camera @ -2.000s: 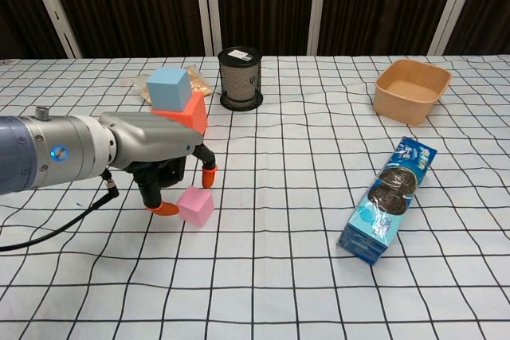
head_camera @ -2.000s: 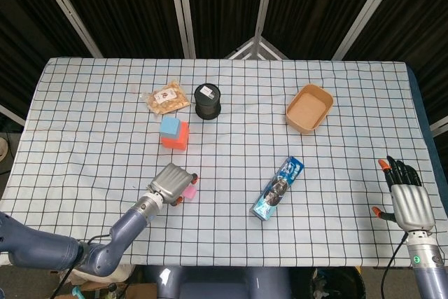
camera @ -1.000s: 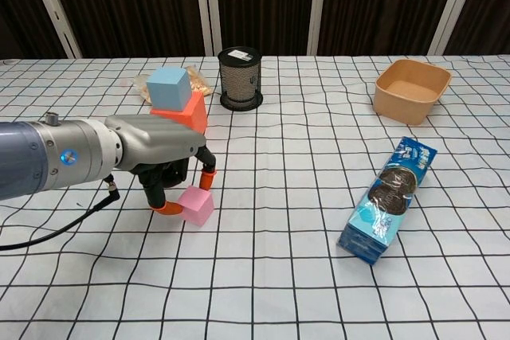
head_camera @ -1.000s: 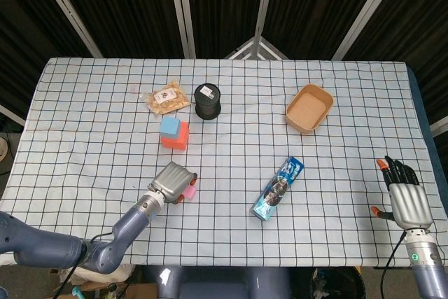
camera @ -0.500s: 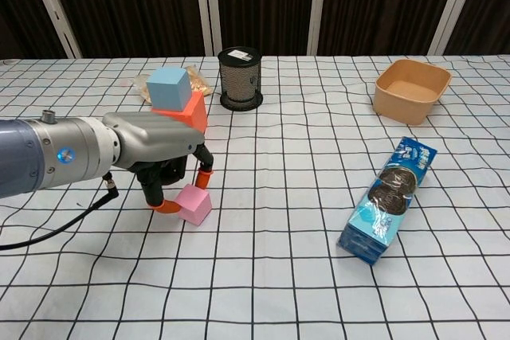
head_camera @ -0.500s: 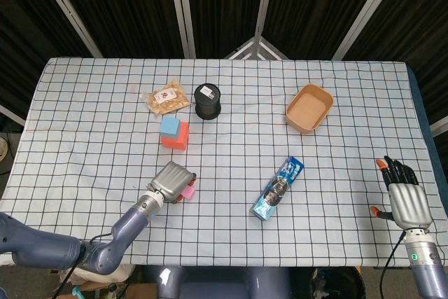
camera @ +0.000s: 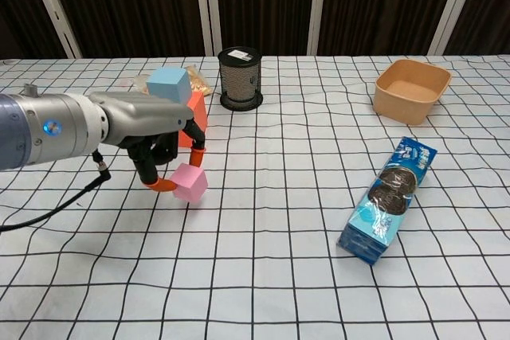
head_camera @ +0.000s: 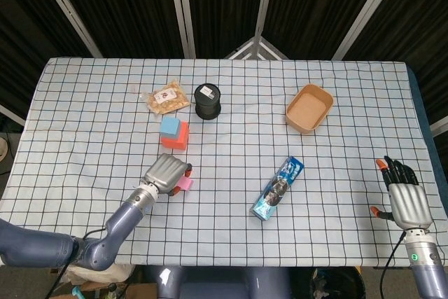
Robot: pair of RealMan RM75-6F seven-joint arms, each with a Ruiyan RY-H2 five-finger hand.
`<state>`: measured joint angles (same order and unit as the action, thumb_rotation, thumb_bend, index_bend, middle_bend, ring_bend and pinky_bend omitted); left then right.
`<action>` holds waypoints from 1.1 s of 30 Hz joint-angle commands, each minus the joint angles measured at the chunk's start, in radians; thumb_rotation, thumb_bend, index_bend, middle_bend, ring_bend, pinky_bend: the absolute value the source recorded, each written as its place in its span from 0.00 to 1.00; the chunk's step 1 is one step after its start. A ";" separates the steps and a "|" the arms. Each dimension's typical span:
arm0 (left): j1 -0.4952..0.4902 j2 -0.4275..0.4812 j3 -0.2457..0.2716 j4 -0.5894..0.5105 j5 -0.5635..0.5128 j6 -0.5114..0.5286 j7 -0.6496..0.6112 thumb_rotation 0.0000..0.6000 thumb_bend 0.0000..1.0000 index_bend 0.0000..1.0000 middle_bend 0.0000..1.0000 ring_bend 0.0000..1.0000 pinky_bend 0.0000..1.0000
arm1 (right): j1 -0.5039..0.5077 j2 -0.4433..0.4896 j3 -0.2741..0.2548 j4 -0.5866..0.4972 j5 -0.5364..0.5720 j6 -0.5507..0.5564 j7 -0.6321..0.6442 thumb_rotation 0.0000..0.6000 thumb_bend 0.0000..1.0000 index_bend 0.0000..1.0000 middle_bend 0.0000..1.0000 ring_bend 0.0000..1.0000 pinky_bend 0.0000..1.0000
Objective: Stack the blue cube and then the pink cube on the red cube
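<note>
Our left hand grips the pink cube; the blue cube on the red cube sits just beyond it.

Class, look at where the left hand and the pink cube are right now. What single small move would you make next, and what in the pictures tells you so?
Probably raise the pink cube higher and carry it toward the stack. The left hand holds it clear of the cloth, yet it sits below the top of the blue cube, which already rests on the red cube.

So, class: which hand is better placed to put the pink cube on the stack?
Left: the left hand holds the pink cube beside the stack; the right hand is far off.
</note>
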<state>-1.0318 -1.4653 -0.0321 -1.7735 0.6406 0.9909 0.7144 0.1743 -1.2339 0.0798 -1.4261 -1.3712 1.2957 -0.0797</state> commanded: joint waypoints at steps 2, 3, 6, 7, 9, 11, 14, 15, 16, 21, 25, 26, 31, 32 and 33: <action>-0.003 0.041 -0.035 -0.032 -0.020 -0.008 -0.030 1.00 0.41 0.44 0.87 0.65 0.64 | 0.000 0.000 0.000 -0.002 -0.002 0.003 -0.002 1.00 0.11 0.02 0.00 0.00 0.09; -0.006 0.053 -0.047 -0.042 -0.023 -0.006 -0.035 1.00 0.41 0.44 0.87 0.65 0.64 | 0.000 0.000 0.000 -0.003 -0.002 0.003 -0.001 1.00 0.11 0.02 0.00 0.00 0.09; -0.020 0.093 -0.077 -0.081 -0.047 0.000 -0.036 1.00 0.41 0.44 0.87 0.65 0.64 | -0.001 0.001 0.000 -0.005 -0.003 0.005 0.000 1.00 0.11 0.02 0.00 0.00 0.09; -0.027 0.107 -0.090 -0.094 -0.060 0.006 -0.033 1.00 0.41 0.45 0.86 0.65 0.64 | -0.001 0.001 0.000 -0.005 -0.002 0.006 0.001 1.00 0.11 0.02 0.00 0.00 0.09; -0.044 0.137 -0.109 -0.124 -0.098 0.019 -0.015 1.00 0.41 0.45 0.86 0.65 0.64 | -0.002 0.003 0.000 -0.005 -0.002 0.006 0.003 1.00 0.11 0.02 0.00 0.00 0.09; -0.067 0.169 -0.131 -0.154 -0.144 0.033 0.009 1.00 0.41 0.45 0.86 0.65 0.64 | -0.003 0.004 0.000 -0.006 -0.002 0.008 0.006 1.00 0.11 0.02 0.00 0.00 0.09; -0.104 0.210 -0.154 -0.188 -0.220 0.049 0.050 1.00 0.41 0.46 0.86 0.65 0.64 | -0.003 0.004 0.001 -0.005 -0.002 0.008 0.009 1.00 0.11 0.02 0.00 0.00 0.09; -0.121 0.225 -0.165 -0.196 -0.243 0.060 0.070 1.00 0.41 0.46 0.86 0.65 0.64 | -0.003 0.004 0.000 -0.005 -0.002 0.007 0.009 1.00 0.11 0.02 0.00 0.00 0.09; -0.134 0.235 -0.171 -0.200 -0.263 0.068 0.086 1.00 0.41 0.46 0.86 0.65 0.64 | -0.003 0.004 0.000 -0.004 -0.002 0.006 0.009 1.00 0.11 0.02 0.00 0.00 0.09; -0.227 0.261 -0.185 -0.200 -0.405 0.127 0.215 1.00 0.41 0.46 0.86 0.65 0.64 | -0.002 0.002 0.002 -0.001 0.003 0.003 0.006 1.00 0.11 0.02 0.00 0.00 0.09; -0.256 0.249 -0.215 -0.175 -0.483 0.126 0.212 1.00 0.41 0.46 0.86 0.65 0.64 | -0.003 0.002 0.003 0.000 0.007 0.004 0.005 1.00 0.11 0.02 0.00 0.00 0.09; -0.260 0.247 -0.220 -0.163 -0.499 0.120 0.207 1.00 0.41 0.46 0.86 0.65 0.64 | -0.003 0.002 0.004 0.001 0.009 0.004 0.006 1.00 0.11 0.02 0.00 0.00 0.09; -0.273 0.238 -0.229 -0.097 -0.552 0.107 0.197 1.00 0.41 0.46 0.86 0.66 0.64 | -0.001 0.000 0.007 0.006 0.018 -0.004 0.003 1.00 0.11 0.02 0.00 0.00 0.09; -0.274 0.237 -0.231 -0.085 -0.559 0.102 0.192 1.00 0.41 0.46 0.86 0.66 0.64 | -0.001 -0.001 0.007 0.008 0.020 -0.006 0.002 1.00 0.11 0.02 0.00 0.00 0.09; -0.273 0.235 -0.234 -0.072 -0.562 0.097 0.185 1.00 0.41 0.46 0.86 0.66 0.64 | 0.000 -0.002 0.007 0.009 0.021 -0.008 0.001 1.00 0.11 0.02 0.00 0.00 0.09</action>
<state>-1.3012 -1.2262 -0.2592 -1.8643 0.0906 1.0968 0.9103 0.1739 -1.2353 0.0865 -1.4172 -1.3505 1.2886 -0.0787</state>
